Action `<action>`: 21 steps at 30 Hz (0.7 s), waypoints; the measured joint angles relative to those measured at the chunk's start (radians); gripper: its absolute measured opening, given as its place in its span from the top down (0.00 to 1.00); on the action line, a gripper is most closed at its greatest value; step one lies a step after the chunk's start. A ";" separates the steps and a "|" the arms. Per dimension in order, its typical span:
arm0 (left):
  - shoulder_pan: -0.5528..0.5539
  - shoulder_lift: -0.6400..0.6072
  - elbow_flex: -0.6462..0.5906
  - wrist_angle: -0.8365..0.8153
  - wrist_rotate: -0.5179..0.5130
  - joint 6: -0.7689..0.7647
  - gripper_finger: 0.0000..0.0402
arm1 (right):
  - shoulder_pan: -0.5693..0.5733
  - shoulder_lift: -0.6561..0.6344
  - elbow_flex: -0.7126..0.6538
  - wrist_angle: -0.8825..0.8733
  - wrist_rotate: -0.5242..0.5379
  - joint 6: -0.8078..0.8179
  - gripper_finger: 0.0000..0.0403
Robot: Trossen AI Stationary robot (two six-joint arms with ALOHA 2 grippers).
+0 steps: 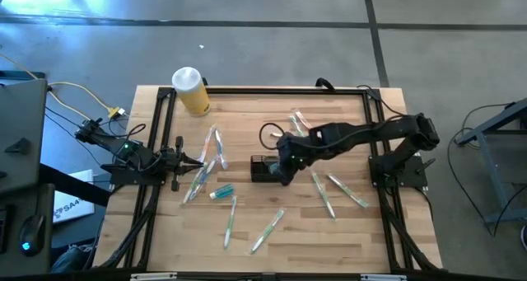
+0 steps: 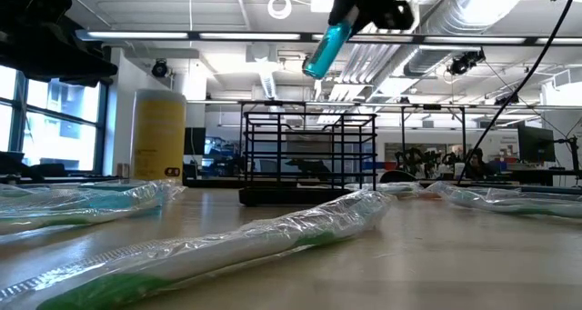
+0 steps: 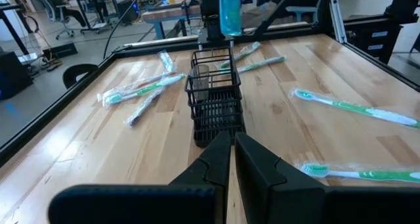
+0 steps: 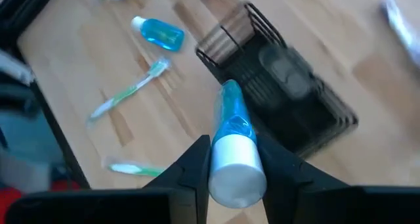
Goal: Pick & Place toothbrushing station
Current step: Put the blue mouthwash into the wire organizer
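Just below the right gripper (image 4: pixel 231 159), which pinches a blue tube (image 4: pixel 233 129), stands the toothbrushing station (image 4: pixel 282 92).

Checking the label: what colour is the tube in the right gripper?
Clear blue tube with a white cap, best in the right wrist view.

1. My overhead camera looks straight down on the whole table (image 1: pixel 329 240).
2. My low camera sits at tabletop level, facing the room.
3. Both wrist cameras look closely past their fingers.
4. All four share the mesh caddy (image 1: pixel 262 170).
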 joint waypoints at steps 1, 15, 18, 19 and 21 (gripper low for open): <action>0.000 0.000 0.000 0.000 0.000 -0.005 0.95 | 0.000 0.000 0.000 0.006 0.001 -0.039 0.79; 0.000 0.000 0.000 0.002 0.020 -0.193 0.95 | -0.010 0.001 0.000 0.003 -0.002 -0.462 0.79; 0.000 0.000 0.000 0.002 0.020 -0.211 0.95 | -0.011 0.001 0.000 0.003 0.000 -0.545 0.79; 0.000 0.000 0.000 0.002 0.020 -0.219 0.95 | -0.012 0.002 0.000 0.003 0.000 -0.572 0.79; 0.000 0.000 0.000 0.003 0.020 -0.238 0.95 | -0.015 0.010 0.000 0.004 0.019 -0.605 0.79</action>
